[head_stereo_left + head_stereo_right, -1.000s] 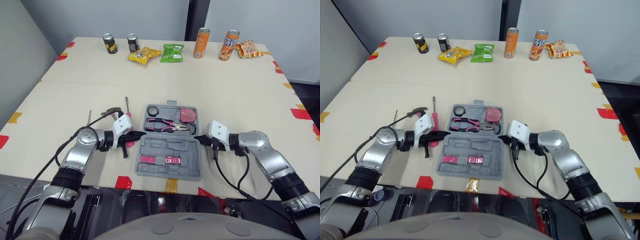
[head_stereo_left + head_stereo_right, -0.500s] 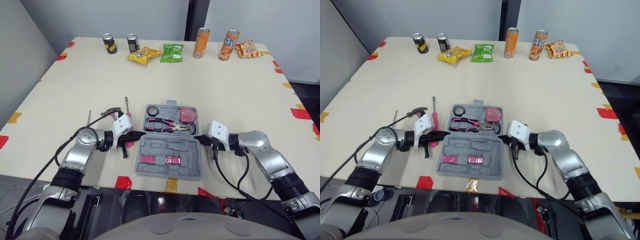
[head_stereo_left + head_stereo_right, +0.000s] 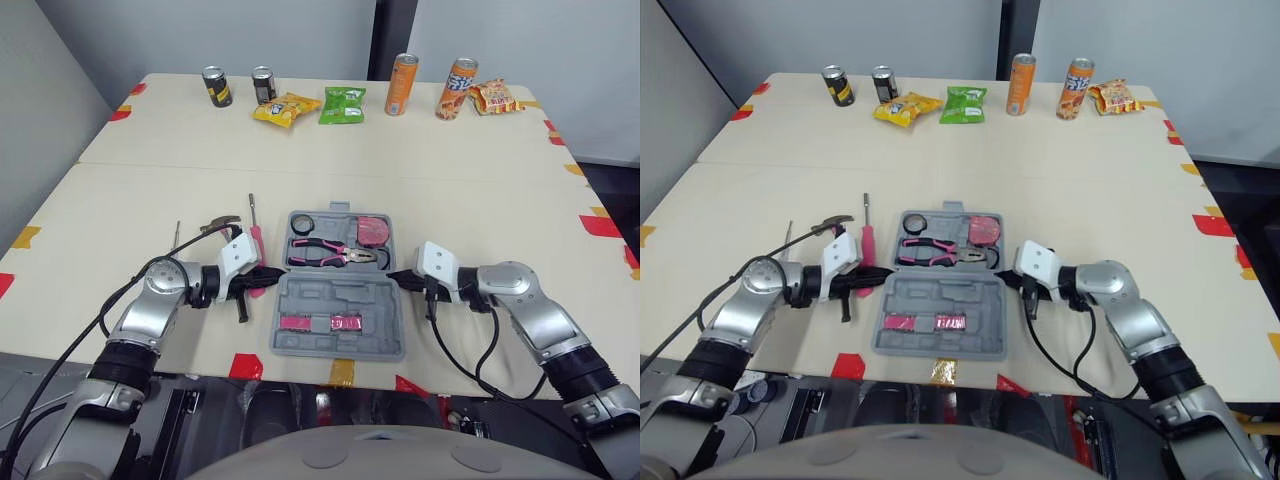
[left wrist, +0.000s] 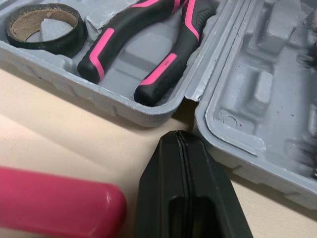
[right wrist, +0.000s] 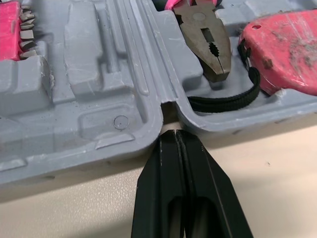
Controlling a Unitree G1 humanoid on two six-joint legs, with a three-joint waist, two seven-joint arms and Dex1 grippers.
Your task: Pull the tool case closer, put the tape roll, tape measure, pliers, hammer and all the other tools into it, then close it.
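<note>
One open tool case point(image 3: 338, 305), partly filled

Near table point(image 3: 450, 170) edge; holds tape roll point(image 3: 304, 221), pliers point(image 3: 330, 255), tape measure point(image 3: 376, 230). Hammer point(image 3: 225, 223) and screwdriver point(image 3: 257, 238) lie left of it. Left gripper point(image 3: 272, 273) and right gripper point(image 3: 392, 276), both clenched empty, flank its hinge.

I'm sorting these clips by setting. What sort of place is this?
Probably a robot test lab: a plain table with red and yellow tape marks along its edges, cans and snack bags set in a row at its far side, and bare grey walls behind.
</note>
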